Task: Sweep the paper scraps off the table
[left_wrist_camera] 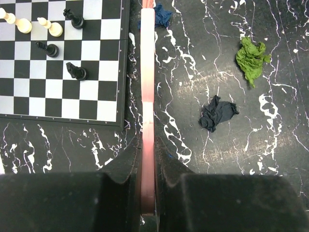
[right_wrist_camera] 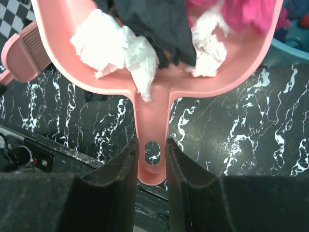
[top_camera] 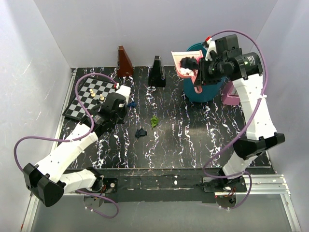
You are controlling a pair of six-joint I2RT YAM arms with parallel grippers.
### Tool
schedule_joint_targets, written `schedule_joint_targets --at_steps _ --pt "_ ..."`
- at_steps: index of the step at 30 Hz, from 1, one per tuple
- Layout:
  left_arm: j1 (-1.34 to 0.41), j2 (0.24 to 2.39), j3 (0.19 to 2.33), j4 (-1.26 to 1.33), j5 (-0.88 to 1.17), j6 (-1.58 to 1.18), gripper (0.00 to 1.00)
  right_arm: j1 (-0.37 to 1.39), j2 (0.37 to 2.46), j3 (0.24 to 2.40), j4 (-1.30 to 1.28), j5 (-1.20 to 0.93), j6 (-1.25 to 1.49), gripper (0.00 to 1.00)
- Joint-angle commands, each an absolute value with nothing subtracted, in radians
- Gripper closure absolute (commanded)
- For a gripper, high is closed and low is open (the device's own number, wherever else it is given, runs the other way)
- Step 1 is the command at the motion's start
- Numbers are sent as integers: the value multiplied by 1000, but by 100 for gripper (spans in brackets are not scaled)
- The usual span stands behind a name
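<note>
The left pincer point(left_wrist_camera: 148, 162) was clamped tight on the pink brush point(left_wrist_camera: 147, 72), whose long axis ran straight away from it beside the chessboard point(left_wrist_camera: 63, 58). Loose paper scraps point(left_wrist_camera: 217, 112), dark, green and blue, lay on the tabletop point(left_wrist_camera: 270, 159) to the brush's right, nearer this arm. Farther off, the right pincer point(right_wrist_camera: 151, 150) gripped the handle of the loaded dustpan point(right_wrist_camera: 152, 116), raised at the teal bin point(top_camera: 205, 92).
</note>
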State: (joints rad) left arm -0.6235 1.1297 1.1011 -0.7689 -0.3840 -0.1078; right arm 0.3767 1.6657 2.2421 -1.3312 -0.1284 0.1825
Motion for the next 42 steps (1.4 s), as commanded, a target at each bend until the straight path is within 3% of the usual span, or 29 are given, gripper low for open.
schedule_joint_targets --at_steps 1,11,18,24,35,42 --pt "-621 1108 1092 -735 -377 -106 100 304 1733 2307 -1351 -241 210 99" --pt "-623 1121 1085 -726 -362 -104 100 175 1836 2410 -1293 -377 273 99" --pt "-623 1127 1078 -721 -351 -103 100 61 1721 2111 -952 -659 443 99" --pt "-621 1134 1077 -721 -342 -103 100 20 1697 2014 -775 -845 578 99" --pt "-621 1131 1068 -718 -337 -97 100 -64 1557 1588 -36 -1068 1087 99" --pt "-623 1123 1063 -715 -334 -97 100 -98 1539 1304 665 -1092 1588 99"
